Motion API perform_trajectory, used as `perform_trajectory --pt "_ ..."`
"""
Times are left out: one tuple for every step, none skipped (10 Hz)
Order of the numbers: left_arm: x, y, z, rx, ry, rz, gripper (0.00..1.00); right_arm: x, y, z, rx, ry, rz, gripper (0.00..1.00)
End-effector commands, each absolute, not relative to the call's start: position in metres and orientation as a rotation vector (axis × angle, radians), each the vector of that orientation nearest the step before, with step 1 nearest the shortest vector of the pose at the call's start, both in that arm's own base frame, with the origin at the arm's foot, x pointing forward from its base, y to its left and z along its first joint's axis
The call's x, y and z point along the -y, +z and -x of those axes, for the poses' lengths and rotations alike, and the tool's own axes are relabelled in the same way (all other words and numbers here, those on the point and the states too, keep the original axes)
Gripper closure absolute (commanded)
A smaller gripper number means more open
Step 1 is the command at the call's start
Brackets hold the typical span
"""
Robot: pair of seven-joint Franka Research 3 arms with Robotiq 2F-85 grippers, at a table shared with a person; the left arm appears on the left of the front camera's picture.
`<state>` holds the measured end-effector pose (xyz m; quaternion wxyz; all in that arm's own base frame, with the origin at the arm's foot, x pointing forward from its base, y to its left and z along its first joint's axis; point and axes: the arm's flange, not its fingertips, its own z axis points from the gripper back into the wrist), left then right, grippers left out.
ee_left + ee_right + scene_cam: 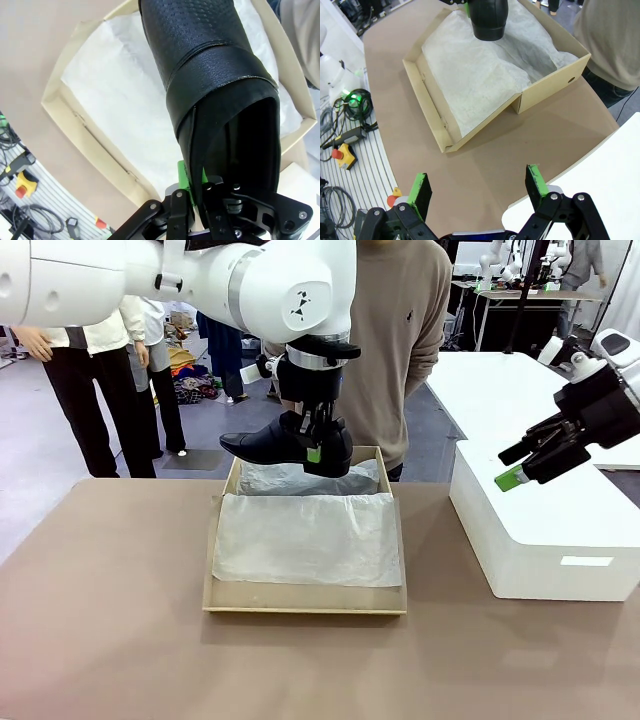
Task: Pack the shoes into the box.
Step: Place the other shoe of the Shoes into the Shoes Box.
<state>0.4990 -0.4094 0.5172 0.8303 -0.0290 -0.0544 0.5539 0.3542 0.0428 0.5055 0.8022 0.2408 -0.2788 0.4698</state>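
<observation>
Brown bench (100, 640) carried a plain brown cardboard shoebox (305, 598), open and lined with crumpled white tissue paper (310, 540). Over the shoebox's far end hung a glossy black leather dress shoe (265, 445), roughly level, with its pointed toe toward the robot's left. The left arm's fingers (314, 454) were clamped on the rim at its heel end. The right arm's fingers (510, 479) stood spread wide and empty above a large white box (540, 540) on the bench's right side. A person in a beige sweater (400, 340) stood at the far side, behind the shoebox.
</observation>
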Motion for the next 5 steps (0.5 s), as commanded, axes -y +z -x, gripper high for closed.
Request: perform_trajectory --pt "0.416 0.515 -0.503 0.130 1.194 0.062 1.00 -0.043 0.505 -0.357 0.626 1.025 -0.537 0.00" --pt "0.423 0.513 -0.506 0.128 1.213 0.059 1.00 -0.043 0.505 -0.357 0.626 1.025 -0.537 0.00" --pt "0.429 0.510 -0.508 0.129 1.229 0.048 1.00 -0.043 0.505 -0.357 0.626 1.025 -0.537 0.00" --pt "0.433 0.508 -0.511 0.130 1.252 0.042 1.00 -0.043 0.505 -0.357 0.626 1.025 -0.537 0.00" --pt "0.438 0.507 -0.513 0.131 1.273 0.042 1.00 -0.043 0.505 -0.357 0.626 1.025 -0.537 0.00"
